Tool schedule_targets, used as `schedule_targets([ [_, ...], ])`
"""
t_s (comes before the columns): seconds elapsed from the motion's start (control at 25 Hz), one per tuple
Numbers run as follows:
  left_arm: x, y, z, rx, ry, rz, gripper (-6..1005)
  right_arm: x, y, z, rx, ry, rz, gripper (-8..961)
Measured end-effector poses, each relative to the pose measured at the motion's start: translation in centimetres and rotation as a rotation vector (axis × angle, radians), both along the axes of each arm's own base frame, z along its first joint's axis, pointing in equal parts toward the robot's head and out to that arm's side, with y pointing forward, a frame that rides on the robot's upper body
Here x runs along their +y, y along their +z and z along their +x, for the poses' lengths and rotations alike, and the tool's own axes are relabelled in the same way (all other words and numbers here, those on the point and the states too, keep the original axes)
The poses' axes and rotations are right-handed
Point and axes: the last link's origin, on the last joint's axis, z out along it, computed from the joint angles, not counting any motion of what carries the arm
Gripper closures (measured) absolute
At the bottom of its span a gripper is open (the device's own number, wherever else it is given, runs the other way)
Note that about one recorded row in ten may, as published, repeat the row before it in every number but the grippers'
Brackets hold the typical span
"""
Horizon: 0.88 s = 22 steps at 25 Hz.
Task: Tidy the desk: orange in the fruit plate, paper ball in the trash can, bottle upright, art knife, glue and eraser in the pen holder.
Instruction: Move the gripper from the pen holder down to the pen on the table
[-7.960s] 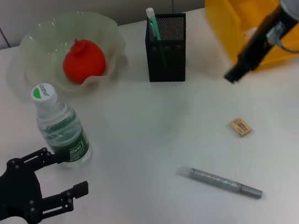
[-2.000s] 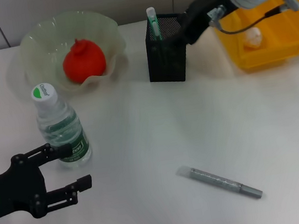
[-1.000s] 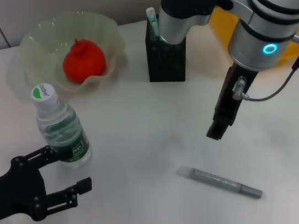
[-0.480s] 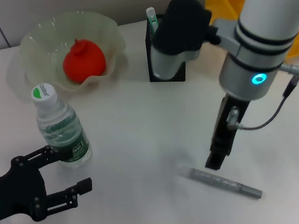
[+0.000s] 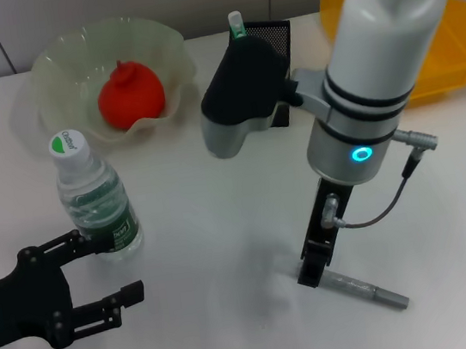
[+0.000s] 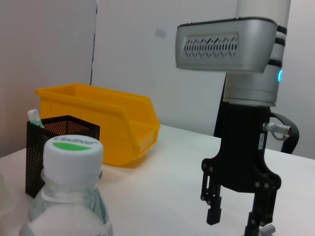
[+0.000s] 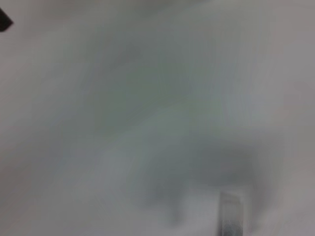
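Note:
The grey art knife [image 5: 366, 290] lies flat on the table at the front right. My right gripper [image 5: 312, 270] hangs straight down at its left end, open, with both fingers close to the table; the left wrist view shows that gripper [image 6: 234, 220] with its fingers apart and the art knife's tip [image 6: 268, 229] beside them. The bottle [image 5: 93, 198] stands upright at the left, and my left gripper [image 5: 103, 266] rests open just in front of it. The orange [image 5: 129, 94] sits in the fruit plate [image 5: 48, 66]. A glue stick [image 5: 235, 25] pokes out of the black pen holder [image 5: 276, 29]. Paper ball and eraser are out of view.
A yellow bin [image 5: 457, 39] stands at the back right, also visible as the yellow bin [image 6: 98, 118] behind the pen holder [image 6: 54, 147] in the left wrist view. My right arm's big body hides most of the pen holder. The right wrist view shows blurred table and the knife [image 7: 230, 216].
My right arm has swung from the pen holder forward and down to the art knife's left end. The eraser seen on the table eight seconds ago is gone. My left arm has stayed put.

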Motion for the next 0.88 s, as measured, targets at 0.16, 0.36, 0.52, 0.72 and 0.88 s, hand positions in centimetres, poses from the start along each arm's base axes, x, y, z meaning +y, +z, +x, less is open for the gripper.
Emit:
schedule_targets([
  [0.16,-0.2,0.0,-0.1,-0.002,0.002,-0.002,197,-0.1,-0.6,0.0,-0.019,0.006,0.010,417],
  [0.36,-0.3,-0.1,-0.1,-0.002,0.003,-0.003,197,-0.1,-1.0,0.0,-0.030,0.007,0.022,430],
  [0.52,-0.6,0.0,-0.2,-0.003,-0.017,0.000,197,-0.3,-1.5,0.0,-0.056,0.015,0.026,440],
  [0.72,-1.0,0.1,0.1,-0.013,-0.053,-0.018,197,-0.3,-1.6,-0.1,-0.064,0.018,0.029,453],
  [0.88,-1.1,0.2,0.0,-0.009,-0.055,-0.025,197,-0.4,-1.7,-0.1,-0.061,0.013,0.029,463],
])
